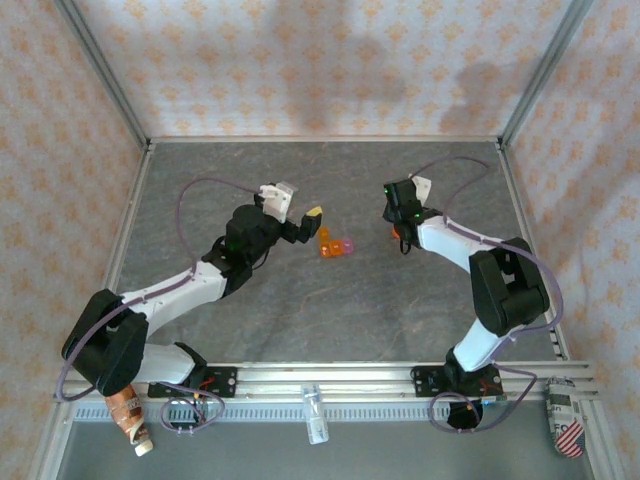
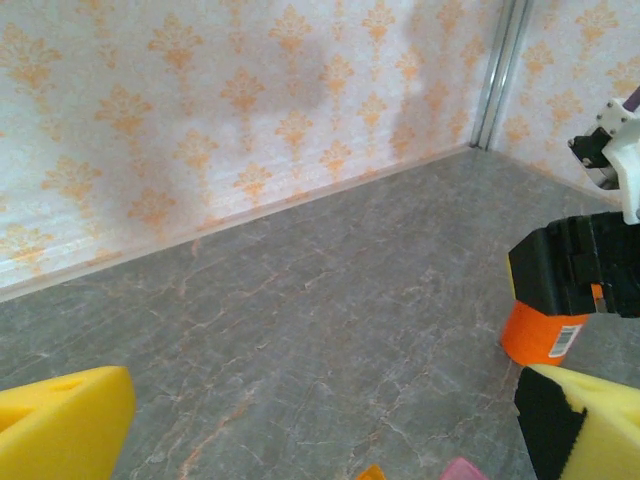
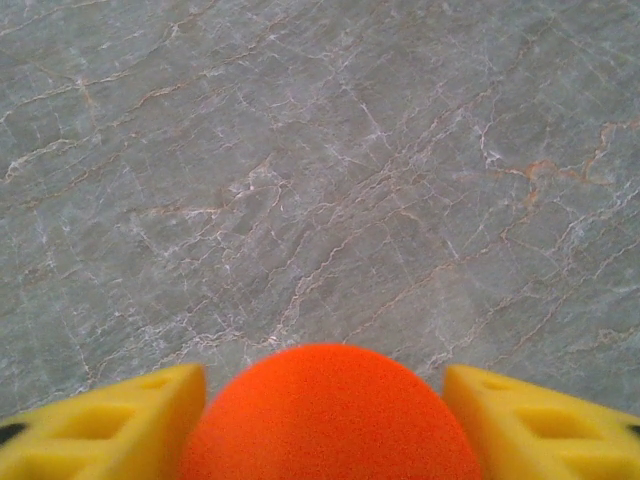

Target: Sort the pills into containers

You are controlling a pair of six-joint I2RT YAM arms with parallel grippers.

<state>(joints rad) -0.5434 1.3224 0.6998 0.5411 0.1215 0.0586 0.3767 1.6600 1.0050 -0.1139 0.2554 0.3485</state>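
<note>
Mid-bench, the containers [image 1: 335, 243] sit between both arms, likely so that either can reach them. Left fingers [image 2: 60, 420] hang wide apart just beside them, holding nothing. Right fingers [image 3: 100, 425] flank the bottle's [image 2: 543, 335] cap [image 3: 325, 415], probably letting go of it; whether they still pinch it I cannot tell. Grey veined bench [image 1: 330, 310], patterned walls [image 1: 330, 60], metal frame [image 1: 100, 70].
</note>
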